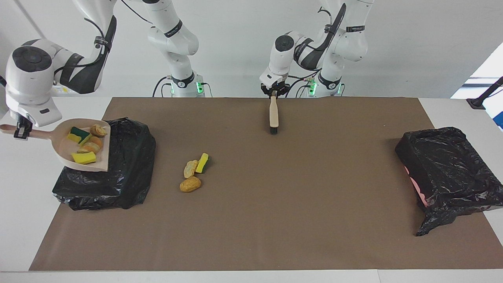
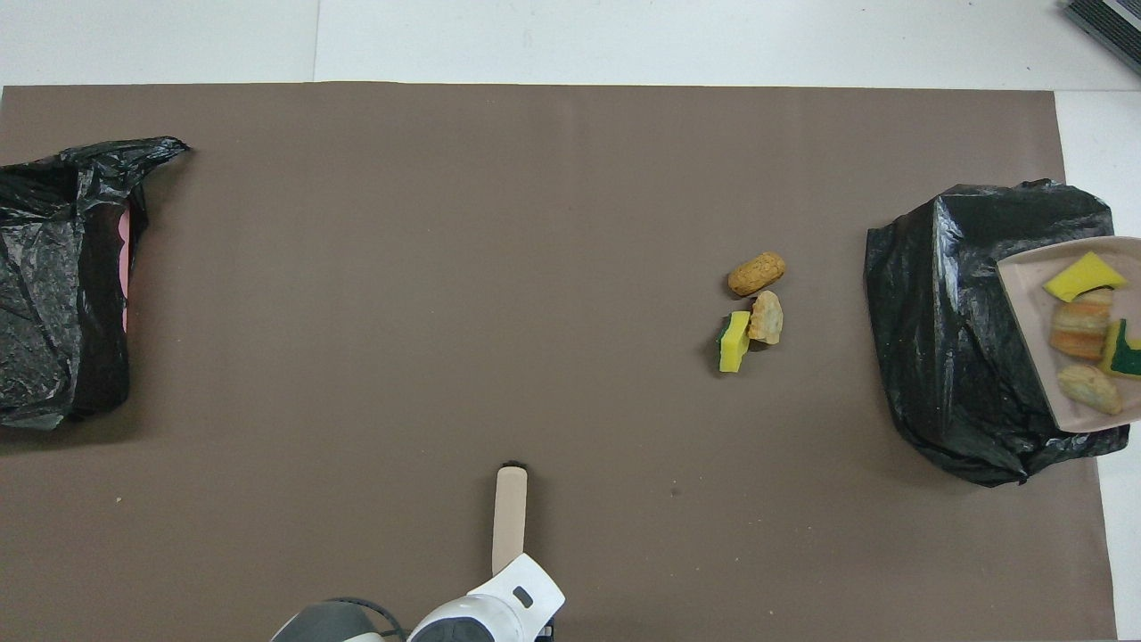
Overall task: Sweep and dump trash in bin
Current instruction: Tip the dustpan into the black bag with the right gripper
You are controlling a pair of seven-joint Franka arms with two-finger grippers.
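I count four trash pieces [image 1: 84,144] in one dustpan [image 1: 63,151] clamped by my right gripper [image 1: 20,131] over one bin [image 1: 118,173]; three pieces [image 1: 194,171] lie on the mat beside it. My left gripper [image 1: 274,93] grips one brush [image 1: 274,114].

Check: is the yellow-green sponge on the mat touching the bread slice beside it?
Touching. Overhead view shows the sponge pressed against the bread slice, no mat between.

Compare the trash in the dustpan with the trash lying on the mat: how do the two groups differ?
The dustpan trash is four pieces, carried over the black-bagged bin; the mat trash is three pieces resting on the brown mat. The dustpan group is spread across the pan; the mat group huddles close together. Both mix yellow green-backed sponge with tan bread-like lumps.
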